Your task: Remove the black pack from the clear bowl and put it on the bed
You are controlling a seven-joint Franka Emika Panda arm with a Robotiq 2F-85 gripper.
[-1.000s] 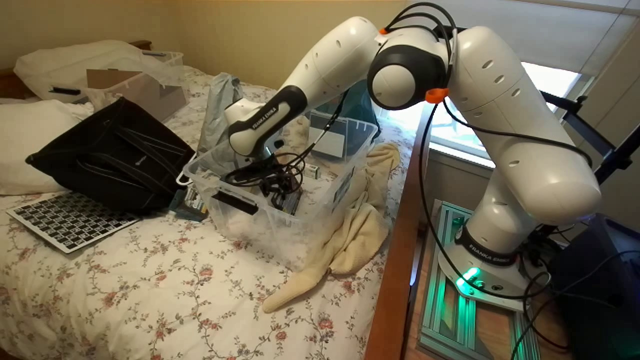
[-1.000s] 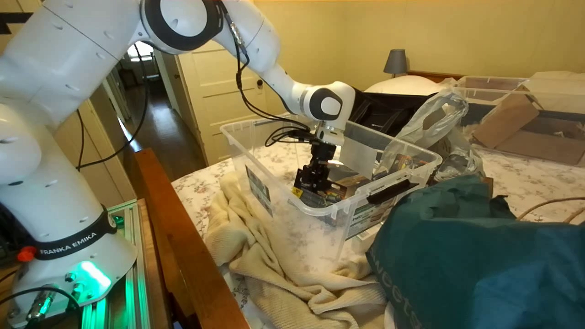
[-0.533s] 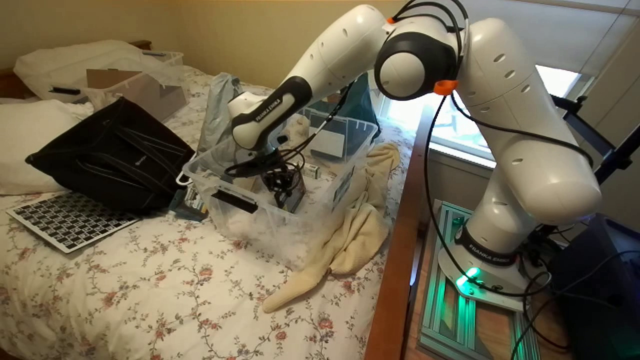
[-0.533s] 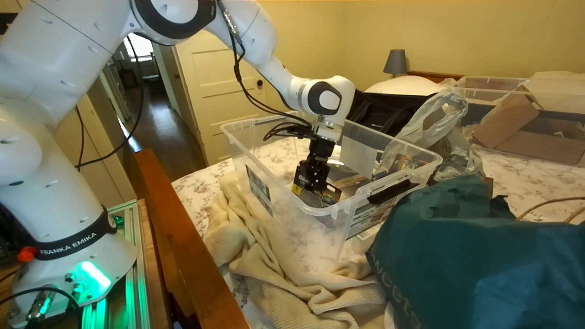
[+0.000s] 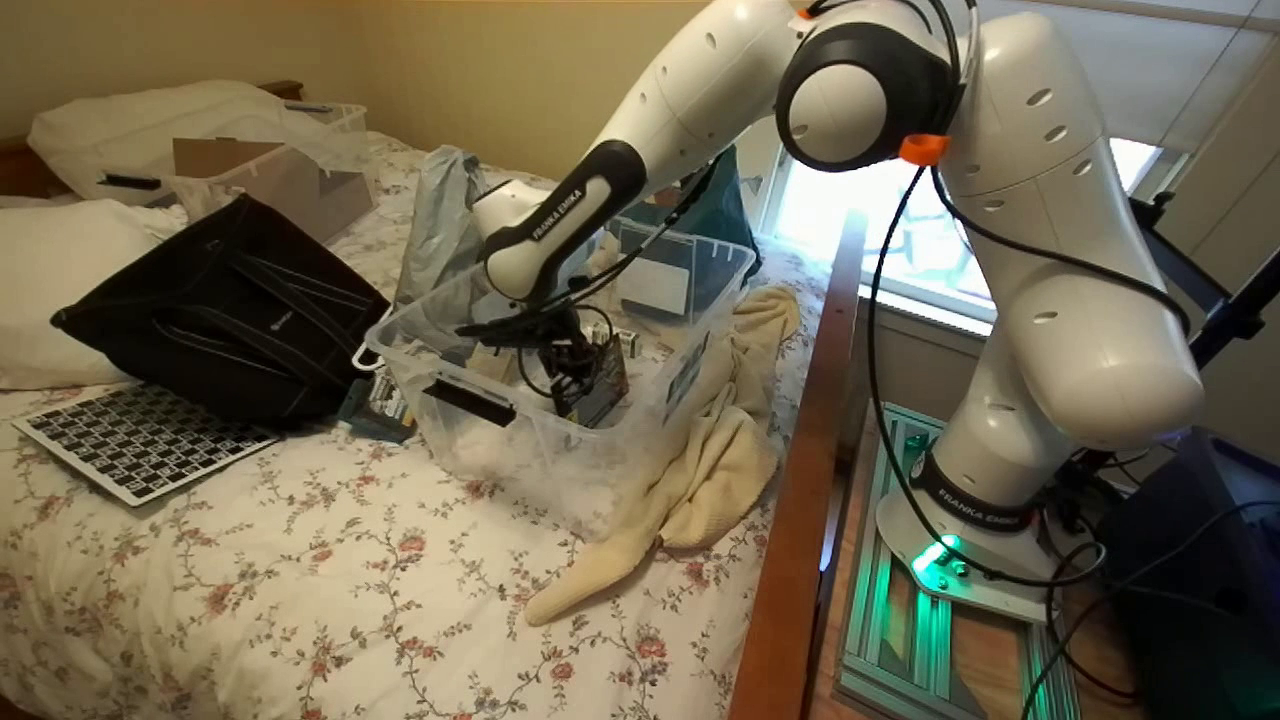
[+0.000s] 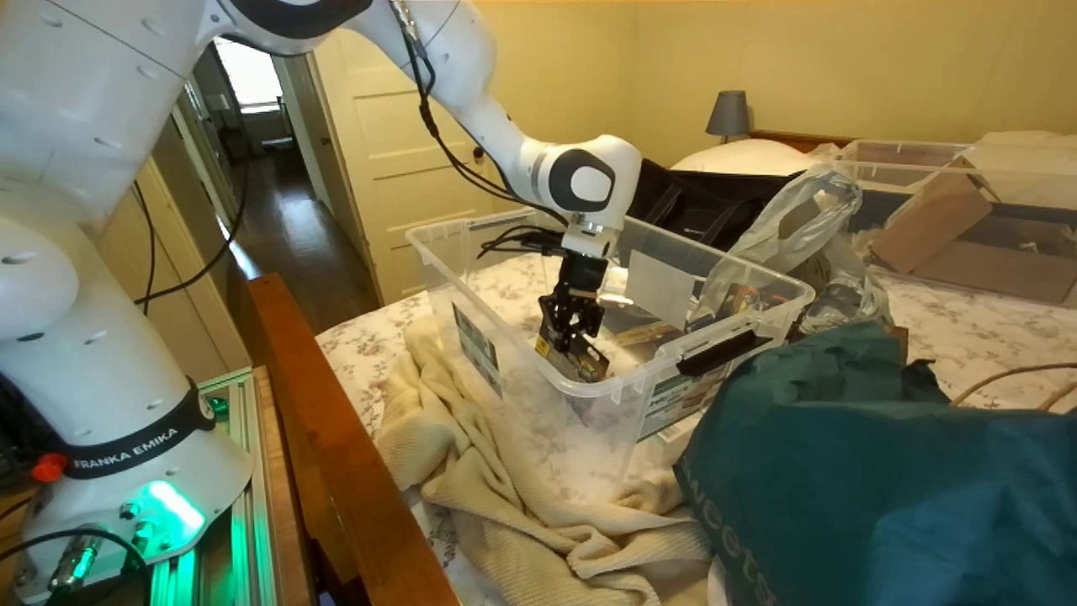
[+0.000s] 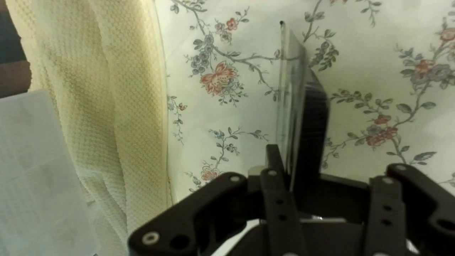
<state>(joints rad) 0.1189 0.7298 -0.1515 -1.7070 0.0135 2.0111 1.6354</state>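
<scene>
Glossy white and round-edged, the arm [image 5: 838, 115] is dotted with small oval recesses [image 5: 1040, 97] and lettered FRANKA EMIKA twice: on a black collar [image 5: 975, 508] just above the base [image 5: 1000, 560] and on a black panel [image 5: 555, 222] well away from the base. A green light [image 5: 938, 552] glows on the base while black cables [image 5: 872, 325] loop above it past an orange fitting [image 5: 923, 150]. Farthest from the base, the gripper [image 6: 574, 331] is matt black, with silvery screws [image 7: 150, 238] and small round holes [image 7: 179, 242] in its linkages [image 7: 202, 202]

Pink-red and grey-green florals pattern the cream bed [image 5: 300, 620], set off by a pale yellow blanket [image 5: 722, 470], a deep teal bag [image 6: 875, 471] and a black-and-white checked board [image 5: 140, 445]; yellow marks the black pack [image 6: 576, 362], and the clear bowl [image 5: 530, 465] has a black handle [image 6: 722, 353].
</scene>
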